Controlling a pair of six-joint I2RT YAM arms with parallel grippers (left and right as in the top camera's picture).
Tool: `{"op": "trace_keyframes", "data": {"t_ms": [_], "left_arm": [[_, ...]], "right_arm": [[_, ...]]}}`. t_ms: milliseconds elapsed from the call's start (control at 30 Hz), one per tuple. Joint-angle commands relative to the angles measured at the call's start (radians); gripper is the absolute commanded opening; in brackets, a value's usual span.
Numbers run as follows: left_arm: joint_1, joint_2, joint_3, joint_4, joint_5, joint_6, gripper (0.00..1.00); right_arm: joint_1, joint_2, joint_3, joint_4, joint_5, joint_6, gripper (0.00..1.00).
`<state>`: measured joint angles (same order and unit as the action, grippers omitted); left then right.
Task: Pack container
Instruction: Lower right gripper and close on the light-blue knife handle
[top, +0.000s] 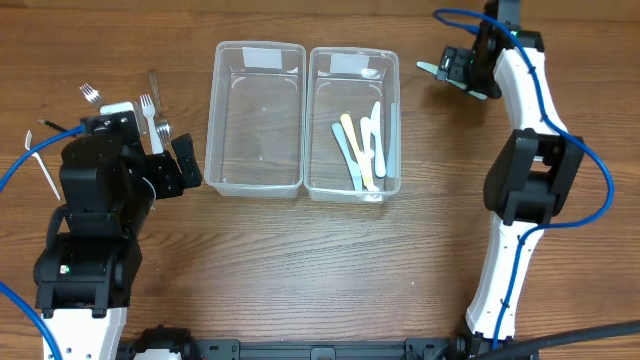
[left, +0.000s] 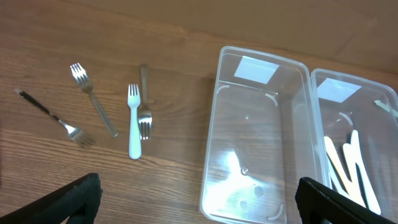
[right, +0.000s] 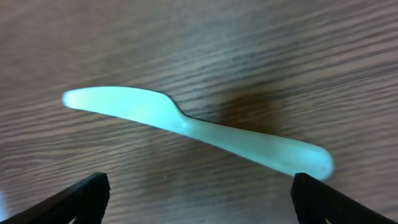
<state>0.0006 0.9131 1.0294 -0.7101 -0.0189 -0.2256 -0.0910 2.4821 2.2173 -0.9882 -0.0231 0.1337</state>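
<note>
Two clear plastic containers stand side by side mid-table. The left container (top: 255, 120) is empty; it also shows in the left wrist view (left: 255, 124). The right container (top: 330, 100) holds several pastel plastic knives (top: 360, 150). Several forks (top: 150, 105) lie on the table left of the containers; they also show in the left wrist view (left: 134, 121). My left gripper (top: 176, 165) is open and empty beside the left container's near-left corner (left: 199, 205). My right gripper (top: 458, 72) is open just above a pale green plastic knife (right: 199, 130) lying flat at the far right.
The right container's rim (left: 348, 78) and its knives (left: 348, 162) show at the right of the left wrist view. A black-handled fork (left: 56, 118) lies at the far left. Blue cables run along both arms.
</note>
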Motion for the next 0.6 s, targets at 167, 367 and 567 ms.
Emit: {"op": "trace_keyframes", "data": {"t_ms": [167, 367, 567], "left_arm": [[0.006, 0.002, 0.023, 0.005, 0.009, 0.023, 1.00], [0.006, 0.002, 0.024, 0.005, 0.012, 0.019, 1.00], [0.006, 0.002, 0.023, 0.013, 0.011, 0.020, 1.00]], "right_arm": [[-0.003, 0.026, 0.002, 0.081, -0.010, -0.011, 0.96], [-0.003, 0.058, 0.001, 0.085, -0.043, -0.012, 0.96], [-0.003, 0.064, 0.001, 0.059, -0.043, -0.058, 0.96]]}}
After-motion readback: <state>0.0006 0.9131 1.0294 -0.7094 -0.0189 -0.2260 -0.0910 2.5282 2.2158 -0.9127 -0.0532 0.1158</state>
